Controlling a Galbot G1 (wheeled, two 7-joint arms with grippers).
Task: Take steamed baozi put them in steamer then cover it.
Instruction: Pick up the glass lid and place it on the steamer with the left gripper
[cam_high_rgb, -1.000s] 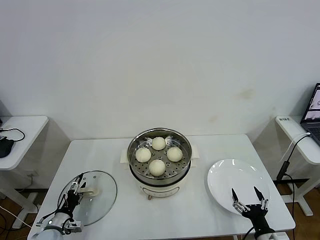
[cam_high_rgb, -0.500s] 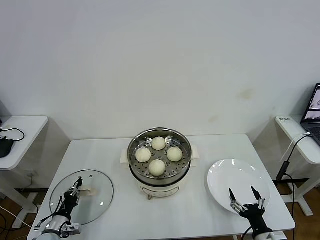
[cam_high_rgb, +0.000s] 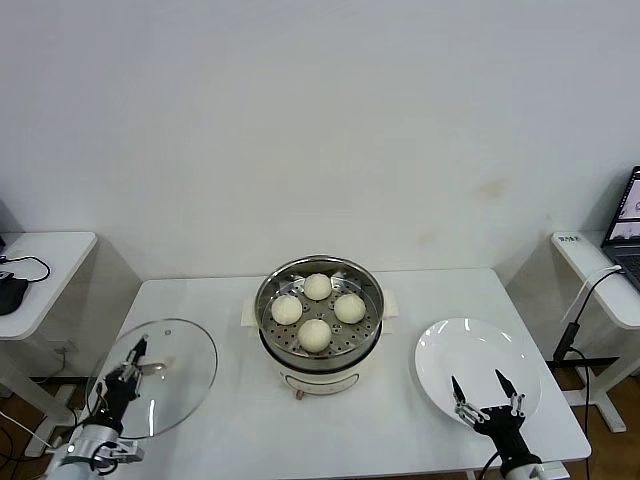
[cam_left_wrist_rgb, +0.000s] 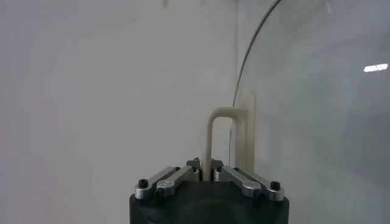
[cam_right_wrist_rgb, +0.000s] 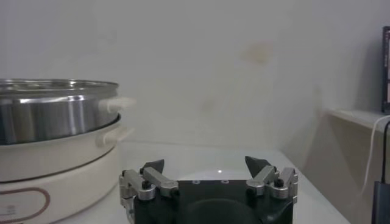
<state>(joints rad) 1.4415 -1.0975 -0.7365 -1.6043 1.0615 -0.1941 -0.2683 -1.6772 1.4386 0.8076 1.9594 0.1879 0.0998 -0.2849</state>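
Four cream-white baozi (cam_high_rgb: 315, 333) lie on the perforated tray of the steel steamer (cam_high_rgb: 268, 296) at the table's middle; its steel wall and white base also show in the right wrist view (cam_right_wrist_rgb: 49, 115). My left gripper (cam_high_rgb: 135, 357) is shut on the cream bar handle (cam_left_wrist_rgb: 220, 131) of the clear glass cover (cam_high_rgb: 178, 385). It holds the cover tilted and raised over the table's left front. In the left wrist view the cover's glass (cam_left_wrist_rgb: 317, 109) stands on edge beside the handle. My right gripper (cam_high_rgb: 478, 385) is open and empty over the front edge of the white plate.
A flat white plate (cam_high_rgb: 470, 350) lies at the table's right front. Side tables stand left (cam_high_rgb: 45, 255) and right (cam_high_rgb: 600, 270) of the main table, with a cable hanging at the right.
My left gripper has lifted the cover off the table by its handle, moving it left and tilting it up. My right gripper has moved slightly left.
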